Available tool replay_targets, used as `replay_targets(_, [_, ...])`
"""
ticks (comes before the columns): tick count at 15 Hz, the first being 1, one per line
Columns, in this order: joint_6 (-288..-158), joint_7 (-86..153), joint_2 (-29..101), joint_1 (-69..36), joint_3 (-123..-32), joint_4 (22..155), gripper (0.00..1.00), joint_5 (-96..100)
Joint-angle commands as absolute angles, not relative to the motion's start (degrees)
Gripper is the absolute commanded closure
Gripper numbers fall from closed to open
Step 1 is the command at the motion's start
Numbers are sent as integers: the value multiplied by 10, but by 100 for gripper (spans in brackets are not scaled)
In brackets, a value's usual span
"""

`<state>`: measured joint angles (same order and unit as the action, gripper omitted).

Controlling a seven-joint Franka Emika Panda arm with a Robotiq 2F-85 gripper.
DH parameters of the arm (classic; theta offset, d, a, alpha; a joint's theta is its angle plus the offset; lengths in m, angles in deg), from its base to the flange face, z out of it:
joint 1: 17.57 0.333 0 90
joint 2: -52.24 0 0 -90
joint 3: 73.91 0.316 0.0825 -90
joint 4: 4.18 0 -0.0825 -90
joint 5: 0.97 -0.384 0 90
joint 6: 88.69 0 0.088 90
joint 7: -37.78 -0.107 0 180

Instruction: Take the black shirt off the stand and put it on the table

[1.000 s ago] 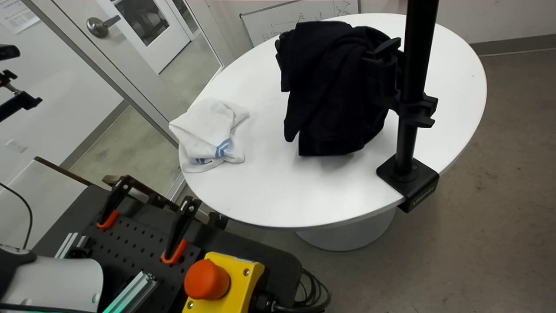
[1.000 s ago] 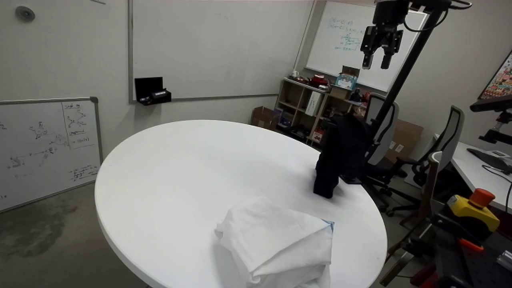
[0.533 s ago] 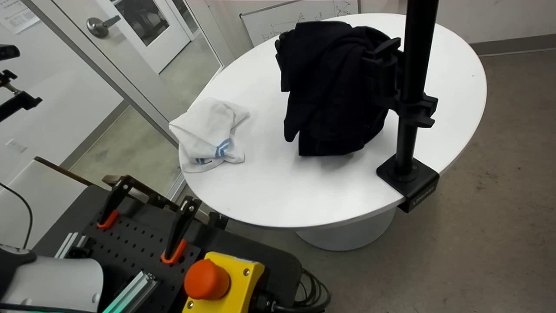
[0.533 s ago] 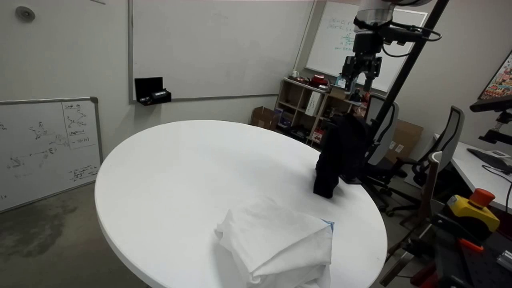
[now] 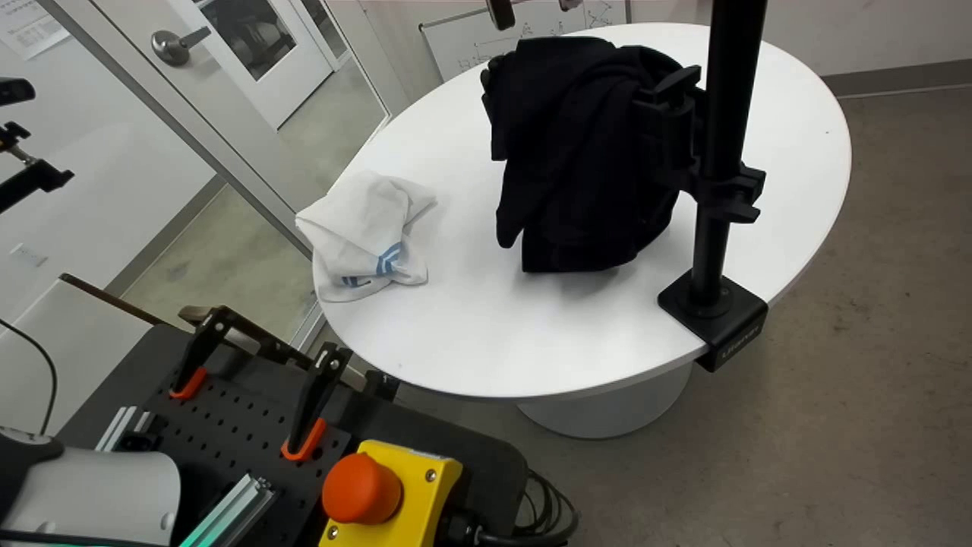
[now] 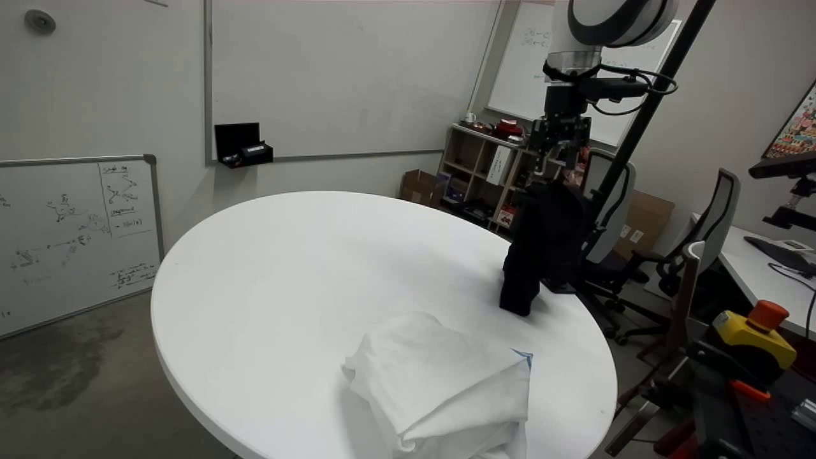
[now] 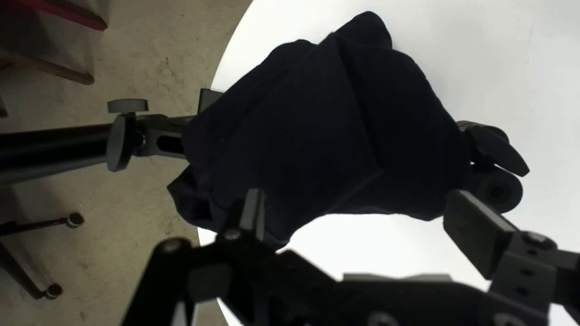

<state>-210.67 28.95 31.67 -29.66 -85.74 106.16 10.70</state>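
Note:
The black shirt hangs folded over an arm of the black stand, above the table. It also shows in an exterior view and in the wrist view. The stand's arm end with a knob sticks out of the shirt in the wrist view. My gripper is open and empty, pointing down just above the shirt's top. In an exterior view only the gripper's tips show at the top edge. In the wrist view the gripper has its fingers wide apart over the shirt's near edge.
A crumpled white cloth with blue stripes lies on the table. The stand's pole rises beside my arm, clamped at the table edge. A yellow emergency-stop box and clamps sit on the robot's base table.
My gripper has moved down and sideways towards the shirt, and its tips have come into an exterior view. It stays open. The shirt, stand and cloth have not moved.

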Motion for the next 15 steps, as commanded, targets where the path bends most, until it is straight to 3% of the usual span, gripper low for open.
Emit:
replay_targets(1, [-2103, 269, 283, -291, -867, 1030, 0, 104])
replay_targets(7, [-2094, 253, 253, -293, -876, 1016, 0, 103])
replay_targets(9, [-2091, 250, 246, -293, -879, 1014, 5, 102])
replay_targets(12, [-2086, 244, 242, -294, -881, 1010, 37, 99])
replay_targets(15, [-2082, 239, 241, -295, -881, 1007, 60, 94])
